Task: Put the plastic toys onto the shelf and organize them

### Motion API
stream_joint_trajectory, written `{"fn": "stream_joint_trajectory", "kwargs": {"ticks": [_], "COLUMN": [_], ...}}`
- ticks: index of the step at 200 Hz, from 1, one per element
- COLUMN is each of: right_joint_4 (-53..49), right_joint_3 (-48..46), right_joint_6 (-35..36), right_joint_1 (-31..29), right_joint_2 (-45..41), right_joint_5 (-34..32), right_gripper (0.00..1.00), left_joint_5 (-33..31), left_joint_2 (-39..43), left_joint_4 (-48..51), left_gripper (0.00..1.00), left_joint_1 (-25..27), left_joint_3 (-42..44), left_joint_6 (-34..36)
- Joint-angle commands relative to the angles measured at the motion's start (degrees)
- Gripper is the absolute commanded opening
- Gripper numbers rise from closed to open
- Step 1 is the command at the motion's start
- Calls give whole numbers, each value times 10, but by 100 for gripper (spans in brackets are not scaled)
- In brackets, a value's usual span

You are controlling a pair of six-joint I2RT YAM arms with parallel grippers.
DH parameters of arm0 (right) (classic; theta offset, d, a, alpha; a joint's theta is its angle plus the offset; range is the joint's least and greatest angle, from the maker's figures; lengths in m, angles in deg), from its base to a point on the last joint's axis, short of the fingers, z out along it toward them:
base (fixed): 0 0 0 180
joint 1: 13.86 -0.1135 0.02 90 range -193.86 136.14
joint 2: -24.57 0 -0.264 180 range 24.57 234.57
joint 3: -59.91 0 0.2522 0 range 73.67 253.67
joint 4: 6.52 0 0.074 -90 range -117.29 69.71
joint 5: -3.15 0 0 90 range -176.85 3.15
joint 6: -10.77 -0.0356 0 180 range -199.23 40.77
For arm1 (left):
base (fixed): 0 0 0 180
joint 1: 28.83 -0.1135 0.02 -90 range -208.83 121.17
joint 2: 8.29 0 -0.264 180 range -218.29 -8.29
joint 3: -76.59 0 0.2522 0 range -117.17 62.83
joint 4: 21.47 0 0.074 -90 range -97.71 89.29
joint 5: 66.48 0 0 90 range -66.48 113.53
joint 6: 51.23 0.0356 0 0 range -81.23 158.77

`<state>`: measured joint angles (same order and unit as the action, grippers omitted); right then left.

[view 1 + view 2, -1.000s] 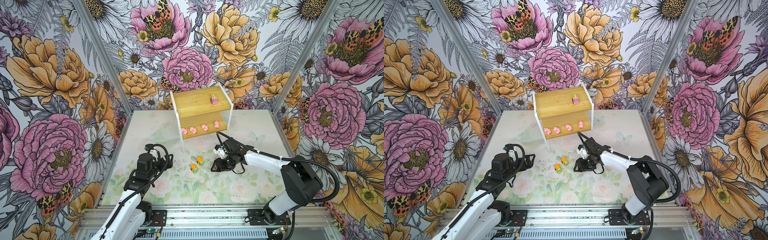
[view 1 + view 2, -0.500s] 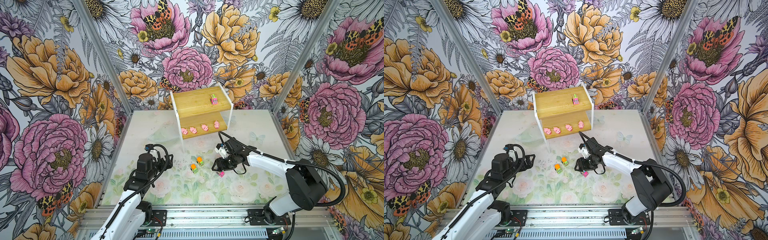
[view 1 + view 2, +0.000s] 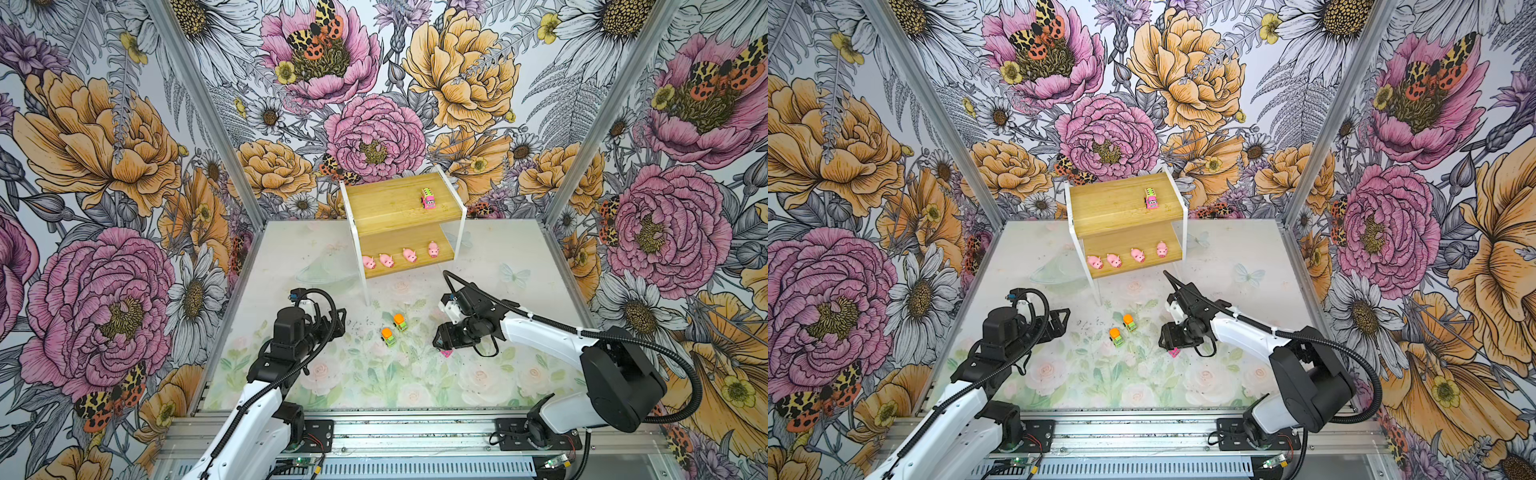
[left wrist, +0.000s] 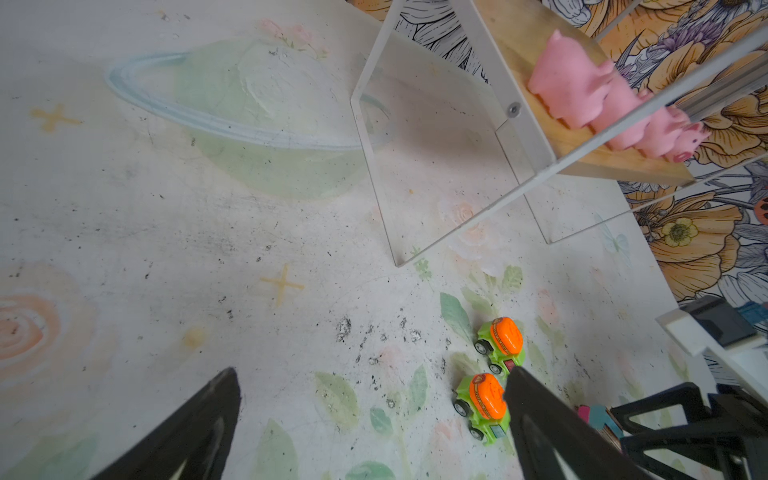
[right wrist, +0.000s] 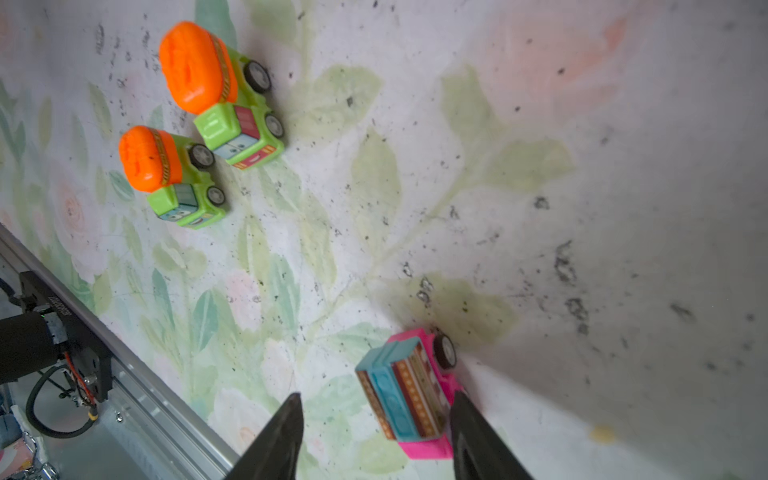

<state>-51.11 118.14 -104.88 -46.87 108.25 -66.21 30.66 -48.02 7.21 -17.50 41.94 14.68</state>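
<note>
The right hand (image 5: 374, 397) hangs low over the flower-printed table (image 3: 374, 386), its two black fingers (image 5: 278, 436) spread. A small pink plastic car with a multicoloured striped roof (image 5: 409, 390) stands on its wheels on the table between them. The car sits close against one finger and clear of the other, so the hand is not clamped on it. In both top views only a pink corner of this car shows from under the hand.

Two green plastic trucks with orange tops (image 5: 220, 91) stand side by side on the table, well ahead of the right hand's fingertips and off to one side.

The left hand (image 4: 372, 370) is spread wide above the table. One of its fingertips overlaps the nearer truck (image 4: 482, 401) in the wrist view. In a top view that hand (image 3: 338, 322) is near the trucks but apart from them.

Beyond both hands, a two-tier shelf of light bamboo boards with white and clear side panels (image 3: 390, 199) stands at the far wall. Four small pink plastic pigs (image 3: 386, 260) line its lower tier. A second pink striped car (image 3: 428, 198) rests on the upper tier, toward the right hand's side.
</note>
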Motion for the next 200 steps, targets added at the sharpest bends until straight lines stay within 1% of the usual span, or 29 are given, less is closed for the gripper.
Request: {"fn": "stream_joint_trajectory", "kwargs": {"ticks": [1,41,96,130,158,186,200], "right_joint_4": [-3,-2,-1,7,15,20,21], "right_joint_3": [-8,-9,3,4,4,8,9], "right_joint_6": [-8,-7,-12,-19,-18,-16,-17], "right_joint_1": [-7,-13,-26,-26,-27,-27,-27], "right_joint_2": [-18,-14,19,14,11,20,23], "right_joint_5": [-33,-36,-88,-116,-122,-115,-111], "right_gripper": [58,57,54,51,50,44,39], "left_joint_5": [2,2,2,0,-1,-2,-1], "left_joint_2": [9,10,14,15,13,12,12], "left_joint_4": [4,4,6,6,6,5,5], "left_gripper": [99,99,99,99,99,99,99], "left_joint_1": [-4,-3,-3,-2,-2,-2,-2], "left_joint_3": [9,10,10,10,10,10,10], "left_joint_6": [-6,-7,-8,-8,-8,-7,-7]}}
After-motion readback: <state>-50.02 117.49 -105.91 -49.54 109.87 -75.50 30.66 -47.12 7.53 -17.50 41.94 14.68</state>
